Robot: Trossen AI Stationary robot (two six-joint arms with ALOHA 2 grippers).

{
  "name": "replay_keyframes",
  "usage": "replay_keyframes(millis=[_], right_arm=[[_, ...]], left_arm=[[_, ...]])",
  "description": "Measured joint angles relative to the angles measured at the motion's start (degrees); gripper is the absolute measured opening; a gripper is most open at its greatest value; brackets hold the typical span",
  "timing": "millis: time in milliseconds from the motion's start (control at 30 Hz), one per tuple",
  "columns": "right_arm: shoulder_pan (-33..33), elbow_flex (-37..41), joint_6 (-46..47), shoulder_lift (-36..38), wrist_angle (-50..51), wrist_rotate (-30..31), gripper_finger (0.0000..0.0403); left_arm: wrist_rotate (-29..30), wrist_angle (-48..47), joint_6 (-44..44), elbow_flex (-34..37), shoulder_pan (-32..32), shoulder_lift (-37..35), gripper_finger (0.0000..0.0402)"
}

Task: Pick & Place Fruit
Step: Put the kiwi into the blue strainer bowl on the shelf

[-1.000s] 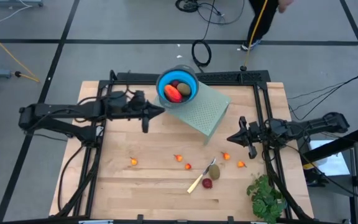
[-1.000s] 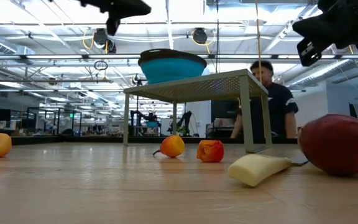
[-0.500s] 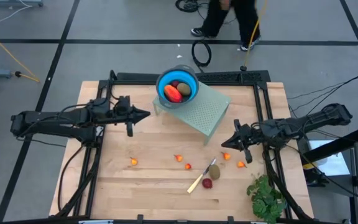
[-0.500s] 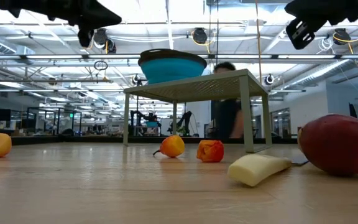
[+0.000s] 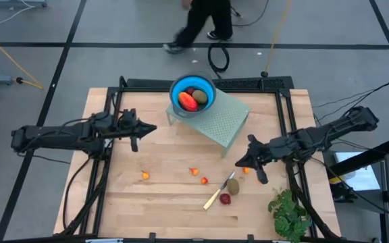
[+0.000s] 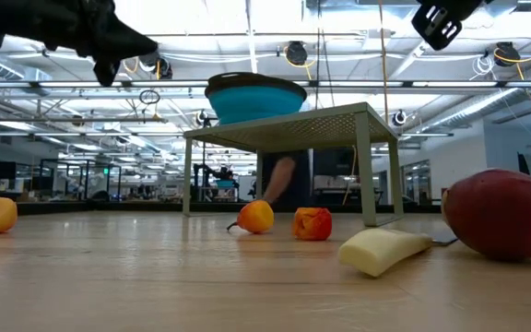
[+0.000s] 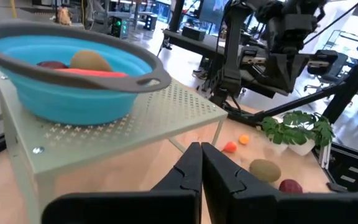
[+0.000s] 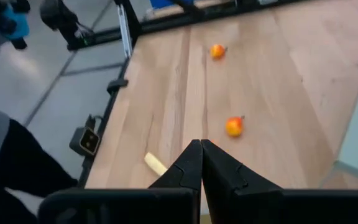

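A blue bowl (image 5: 193, 94) sits on a pale green perforated stand (image 5: 218, 121) at the far middle. It holds a red-orange piece (image 5: 188, 101), a brownish oval (image 5: 200, 96) and a dark red ball (image 5: 190, 90). On the wood lie another brownish oval (image 5: 232, 186), a dark red ball (image 5: 225, 199) and tiny orange fruits (image 5: 144, 175) (image 5: 194, 171) (image 5: 204, 180). My left gripper (image 5: 155, 127) is shut and empty, in the air left of the stand. My right gripper (image 5: 237, 163), also shut and empty, hangs above the wood right of the middle.
A pale-handled knife (image 5: 215, 196) lies beside the oval fruit. A leafy green bunch (image 5: 289, 212) sits at the near right corner. A black frame (image 5: 201, 82) runs along the table's far side. A person walks on the floor beyond the far edge (image 5: 198, 20).
My left gripper has drawn back from the bowl toward the table's left edge and sunk a little. My right gripper has risen, tipped its fingers downward and gone toward the table's middle and near edge. The person behind the table has walked leftward.
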State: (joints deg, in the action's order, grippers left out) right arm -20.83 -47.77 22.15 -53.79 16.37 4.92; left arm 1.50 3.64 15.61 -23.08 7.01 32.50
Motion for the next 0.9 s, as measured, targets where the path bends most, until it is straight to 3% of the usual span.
replay_keyframes(millis=[500, 700, 900], right_arm=[[-4.0, -12.5, 5.1, -14.7, 6.8, -0.2, 0.0], [-6.0, -18.4, 10.8, -20.7, 11.8, -0.3, 0.0], [-7.7, -22.0, 18.7, -25.6, 13.8, -0.4, 0.0]], left_arm=[[-4.7, -1.0, -0.6, 5.6, 0.0, -10.2, 0.0007], [-5.0, -1.0, -0.5, 7.3, 0.0, -12.8, 0.0018], [-6.2, -2.9, -0.8, 7.6, 0.0, -14.0, 0.0003]])
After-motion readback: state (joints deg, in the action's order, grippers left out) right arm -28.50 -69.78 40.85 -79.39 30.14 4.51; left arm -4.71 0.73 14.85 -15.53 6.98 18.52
